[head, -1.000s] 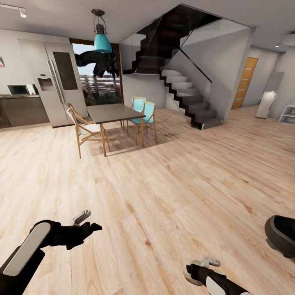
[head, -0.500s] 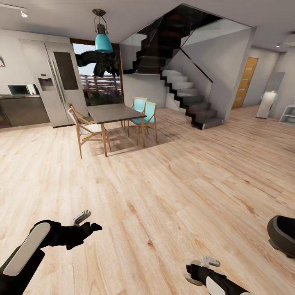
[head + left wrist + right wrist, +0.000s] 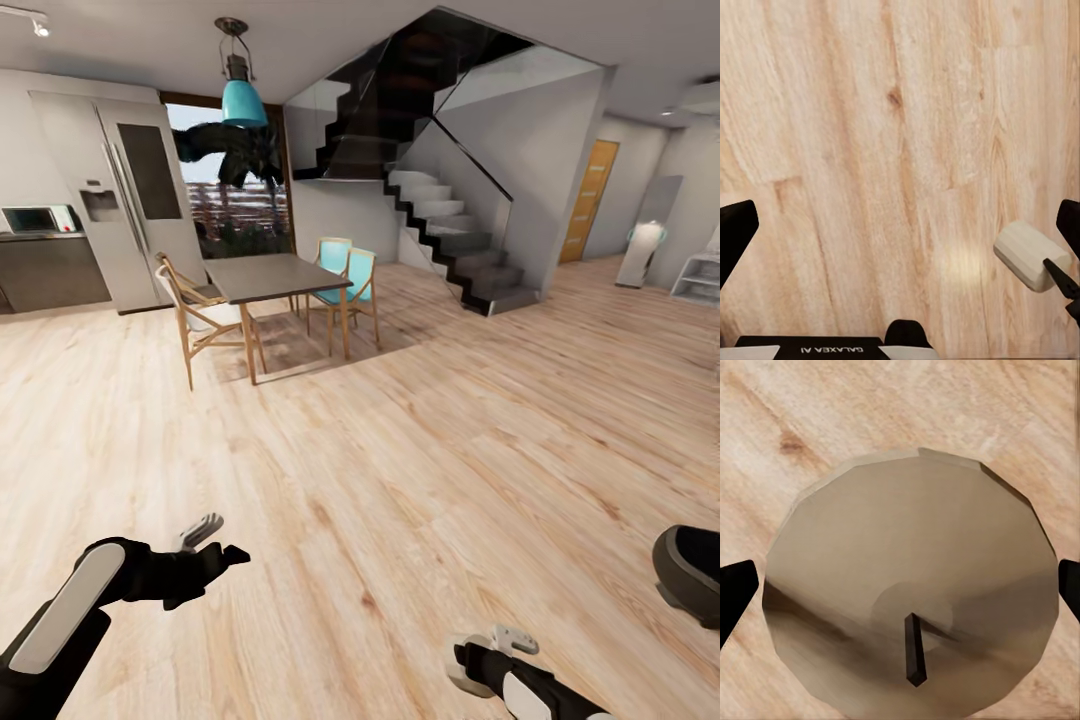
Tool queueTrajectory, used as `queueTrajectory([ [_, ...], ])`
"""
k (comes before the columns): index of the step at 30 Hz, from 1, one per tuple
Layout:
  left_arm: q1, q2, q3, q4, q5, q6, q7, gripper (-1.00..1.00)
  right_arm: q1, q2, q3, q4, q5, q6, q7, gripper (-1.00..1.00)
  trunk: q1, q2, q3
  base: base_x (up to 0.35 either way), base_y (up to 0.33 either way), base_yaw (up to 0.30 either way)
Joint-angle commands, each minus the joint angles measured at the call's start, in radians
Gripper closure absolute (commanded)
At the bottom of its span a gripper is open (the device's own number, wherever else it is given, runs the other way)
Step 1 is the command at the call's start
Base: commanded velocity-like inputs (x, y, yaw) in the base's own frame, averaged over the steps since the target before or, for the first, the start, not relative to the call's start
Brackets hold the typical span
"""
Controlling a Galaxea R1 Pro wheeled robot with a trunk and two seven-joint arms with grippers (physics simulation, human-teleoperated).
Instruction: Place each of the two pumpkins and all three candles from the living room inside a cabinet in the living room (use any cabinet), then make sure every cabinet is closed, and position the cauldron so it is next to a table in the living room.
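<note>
Pale wood-plank floor (image 3: 420, 430) with visible grain and dark knots, softly satin, catching a faint sheen. Dining table (image 3: 270, 275) has a matt dark grey top on light wooden legs. 2 chairs (image 3: 345, 275) beside it have light wood frames and smooth teal seats and backs. Fridge (image 3: 130, 200) looks like brushed steel, dully reflective. Pendant lamp (image 3: 243, 100) has a glossy teal shade. Stairs (image 3: 450, 240) have matt grey treads with clear, reflective glass panels. Far door (image 3: 590, 200) is warm orange wood. Left arm (image 3: 70, 610) is matt black with a smooth white panel. In the right wrist view, a faceted beige-grey round object (image 3: 911, 585) looks matt, waxy, with a dark wick-like stub.
</note>
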Motion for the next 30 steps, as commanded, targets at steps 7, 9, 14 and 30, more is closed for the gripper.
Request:
queueTrajectory([
  [7,-0.001,0.001,-0.006,-0.005,0.01,0.0,0.011,-1.0,-0.001,-0.002,0.006,0.003,-0.022,0.006,0.039,1.0,0.0,0.0,-0.009,0.001,-0.078,-0.176],
  [9,-0.001,0.001,-0.006,-0.004,0.01,0.0,0.011,-1.0,-0.001,-0.001,0.006,0.004,-0.022,0.006,0.041,1.0,0.0,0.0,-0.012,0.0,-0.08,-0.181],
  [14,-0.001,0.0,-0.006,-0.003,0.01,0.0,0.011,-1.0,-0.001,-0.002,0.006,0.006,-0.022,0.006,0.042,1.0,0.0,0.0,-0.014,-0.051,-0.012,-0.254],
  [30,-0.001,0.0,-0.005,-0.001,0.01,0.0,0.01,-1.0,-0.001,0.001,0.006,0.008,-0.024,0.006,0.041,1.0,0.0,0.0,-0.027,-0.039,0.0,-0.183],
])
